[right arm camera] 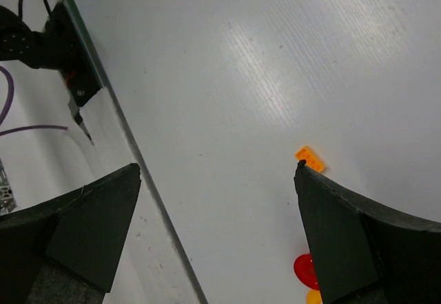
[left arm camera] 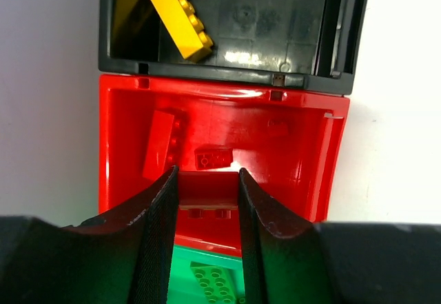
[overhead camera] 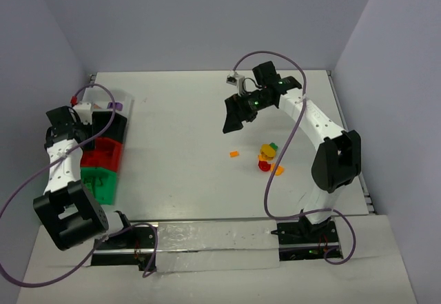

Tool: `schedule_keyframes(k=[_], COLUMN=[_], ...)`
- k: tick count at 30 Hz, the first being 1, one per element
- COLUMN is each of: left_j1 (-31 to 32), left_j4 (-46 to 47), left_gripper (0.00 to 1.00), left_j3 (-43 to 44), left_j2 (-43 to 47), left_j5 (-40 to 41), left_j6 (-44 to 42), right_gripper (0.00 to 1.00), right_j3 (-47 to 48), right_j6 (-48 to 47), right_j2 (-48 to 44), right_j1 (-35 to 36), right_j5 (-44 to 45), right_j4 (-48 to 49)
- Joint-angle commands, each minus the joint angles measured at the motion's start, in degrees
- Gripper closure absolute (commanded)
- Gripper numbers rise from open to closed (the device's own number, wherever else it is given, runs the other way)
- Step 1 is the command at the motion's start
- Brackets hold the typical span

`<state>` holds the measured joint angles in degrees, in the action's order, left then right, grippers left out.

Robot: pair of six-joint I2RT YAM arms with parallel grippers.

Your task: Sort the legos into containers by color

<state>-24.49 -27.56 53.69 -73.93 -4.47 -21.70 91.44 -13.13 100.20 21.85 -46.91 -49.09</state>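
My left gripper [left arm camera: 207, 174] is shut on a red lego [left arm camera: 207, 192] and holds it over the red bin [left arm camera: 324, 173], which has two red pieces in it. The black bin [left arm camera: 337, 35] beyond holds a yellow brick [left arm camera: 180, 16]. The green bin [left arm camera: 180, 280] below holds a green brick [left arm camera: 215, 282]. In the top view the left gripper [overhead camera: 81, 140] is over the bins at the left edge. My right gripper [overhead camera: 238, 119] is open and empty above the table, and in its own view [right arm camera: 217, 168] an orange lego [right arm camera: 310, 158] lies by its right fingertip.
A small pile of loose legos [overhead camera: 269, 156] lies right of centre: yellow, green, red and orange, with one orange piece [overhead camera: 234, 154] apart to the left. A red round piece [right arm camera: 303, 269] shows in the right wrist view. Walls close in the back and sides.
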Motion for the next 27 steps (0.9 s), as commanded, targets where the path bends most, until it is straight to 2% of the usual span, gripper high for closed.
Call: schedule_keyframes(k=[1,9,16,18,21,24,27], left_j1=[-0.2,-0.1,1.5,5.9,12.0,17.1,19.6], left_j4=[1.2,-5.1,-9.1,-9.3,-8.9,-8.9,-8.7], left_gripper=[0.58,0.38,0.36,0.36,0.36,0.35,0.35], left_j3=[2.0,10.6,16.2,16.5,16.1,15.7,16.0], left_j2=[-1.1,-1.2,0.5,2.4,4.4,4.7,3.9], left_j5=[-0.1,-7.5,-17.4,-18.3,-15.7,-15.5,-14.8], left_j6=[0.2,0.4,-0.3,-0.4,-0.5,-0.1,1.1], right_gripper=[0.00,0.00,0.03,0.06,0.09,0.10,0.09], right_j3=[0.0,-1.3,-3.4,-6.1,-12.0,-15.6,-16.1], right_j6=[-1.1,-4.3,-6.6,-8.6,-11.8,-14.3,-14.1], right_j2=[-2.1,-3.3,-3.8,-5.2,-6.5,-7.0,-6.5], right_j1=[-1.3,-3.2,-5.8,-7.2,-8.4,-8.8,-8.7], right_j5=[5.0,16.1,24.6,29.8,37.4,42.0,44.4], right_j4=[-1.1,-2.8,-5.5,-6.2,-6.2,-6.6,-6.4])
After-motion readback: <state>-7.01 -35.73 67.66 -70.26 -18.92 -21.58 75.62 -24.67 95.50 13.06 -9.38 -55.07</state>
